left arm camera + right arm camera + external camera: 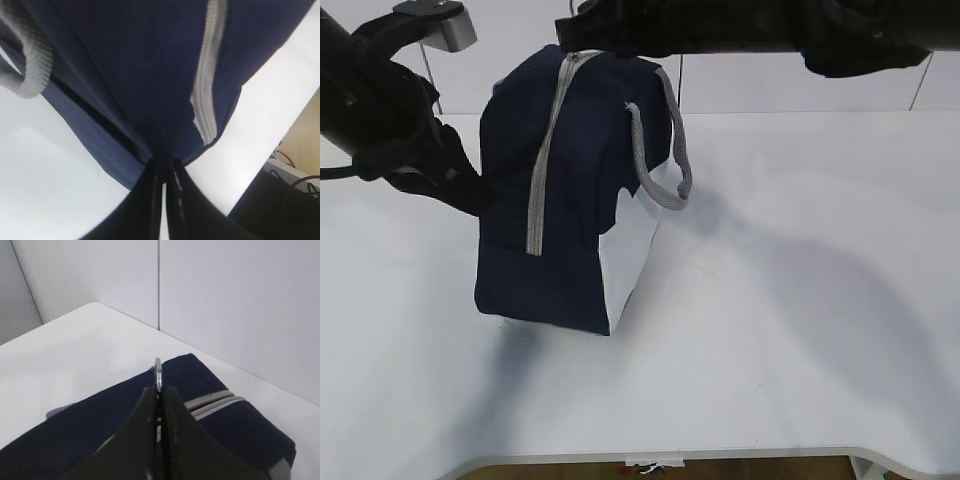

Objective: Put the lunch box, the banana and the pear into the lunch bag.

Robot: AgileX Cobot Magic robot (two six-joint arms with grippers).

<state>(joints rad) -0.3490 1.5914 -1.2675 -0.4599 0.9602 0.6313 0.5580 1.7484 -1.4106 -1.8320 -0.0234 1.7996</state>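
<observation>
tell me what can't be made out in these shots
- Lunch bag contents: the zipper looks closed, so the inside is hidden in every view.
- Left gripper grip: left wrist view shows it shut at the fabric; in the exterior view the bag hides the tips.
- Right gripper: the exterior view's top edge crops it; the ring pull shows only edge-on.

White table (800, 330) with a rounded front edge, backed by pale wall panels. Directly on it stands the lunch bag (560, 200), navy with white side panel, apparently tilted; its zipper (545, 160) runs closed along the facing side.
</observation>
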